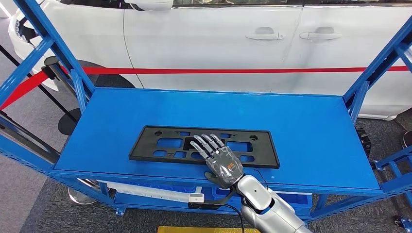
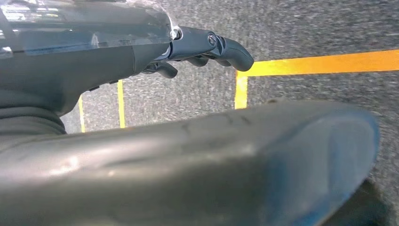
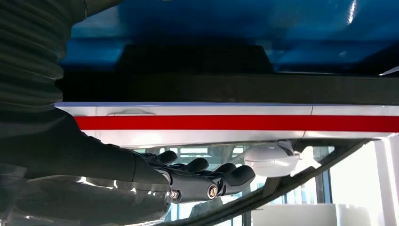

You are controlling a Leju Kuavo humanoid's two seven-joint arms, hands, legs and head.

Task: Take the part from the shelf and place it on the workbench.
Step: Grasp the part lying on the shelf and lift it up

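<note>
My right hand (image 1: 221, 162) reaches over the near edge of the blue shelf (image 1: 311, 131), palm down, its fingers (image 1: 206, 144) stretched forward and a little apart above the black part (image 1: 160, 144). I cannot tell whether the fingertips touch the part or hover just over it; nothing is gripped in that hand. The part is a long, flat black frame with cut-out openings, lying flat on the shelf top, near the front edge and roughly in the middle of its width. My hand covers its middle section on the near side.

In the right wrist view, that same hand (image 3: 207, 181) shows its dark fingers straight and side by side, holding nothing.

My left hand (image 2: 207, 52) hangs low over grey carpet (image 2: 320, 28) marked with yellow tape lines (image 2: 324, 63); its fingers are curled in and nothing is in them.

Behind the shelf stands a white car (image 1: 218, 43), with a red band (image 1: 233, 71) running across in front of its doors.
</note>
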